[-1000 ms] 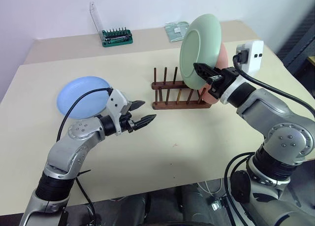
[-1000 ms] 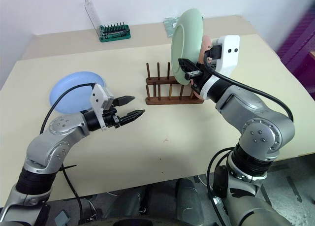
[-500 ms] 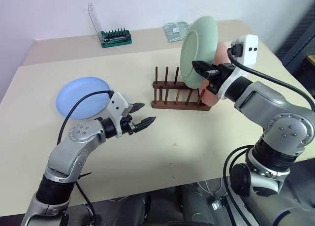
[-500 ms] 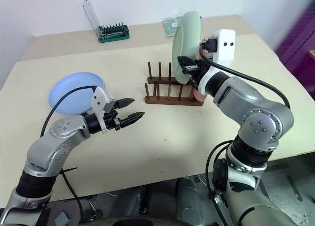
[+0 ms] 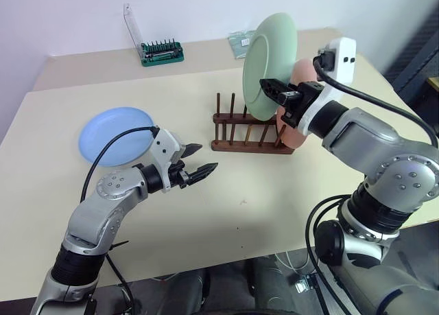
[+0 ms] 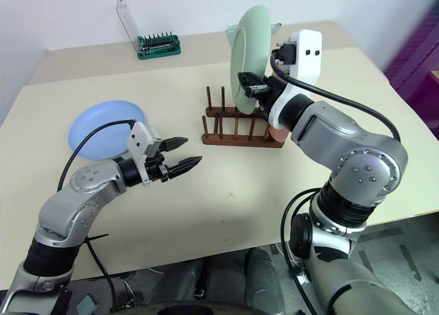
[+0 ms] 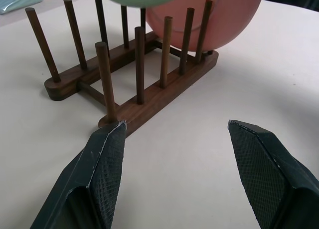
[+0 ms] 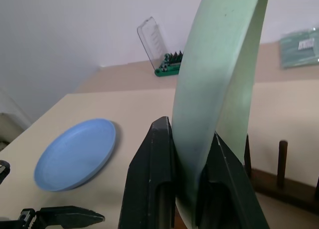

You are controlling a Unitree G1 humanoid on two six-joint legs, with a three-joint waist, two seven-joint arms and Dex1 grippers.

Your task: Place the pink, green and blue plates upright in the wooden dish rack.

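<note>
The pale mint green round plastic plate (image 5: 269, 66) stands on edge in the air, its lower rim pinched between the two black fingers of the right hand (image 8: 185, 175), which is closed tight on it. The plate's flat disc runs roughly across the rails of the small dark reddish-brown wooden dish rack (image 5: 245, 131), so it already matches the direction of the slots. It hangs above the rack and just beside the salmon pink round plastic plate (image 5: 300, 102), which sits upright at the rack's end nearest the right hand. The coming move looks like a straight lowering into the free gap next to the pink plate, on the side away from the right hand.

The light periwinkle blue round plastic plate (image 6: 103, 127) lies flat on the beige surface (image 5: 274, 191), beside and slightly beyond the left hand (image 5: 193, 161), well apart from the rack. The left hand hovers with its fingers spread and nothing between them, pointing toward the rack; it is the nearer one to the blue plate.

The left wrist view shows the empty peg pairs and the pink plate's seat between the end pegs. The right wrist view shows the grip on the green rim.
</note>
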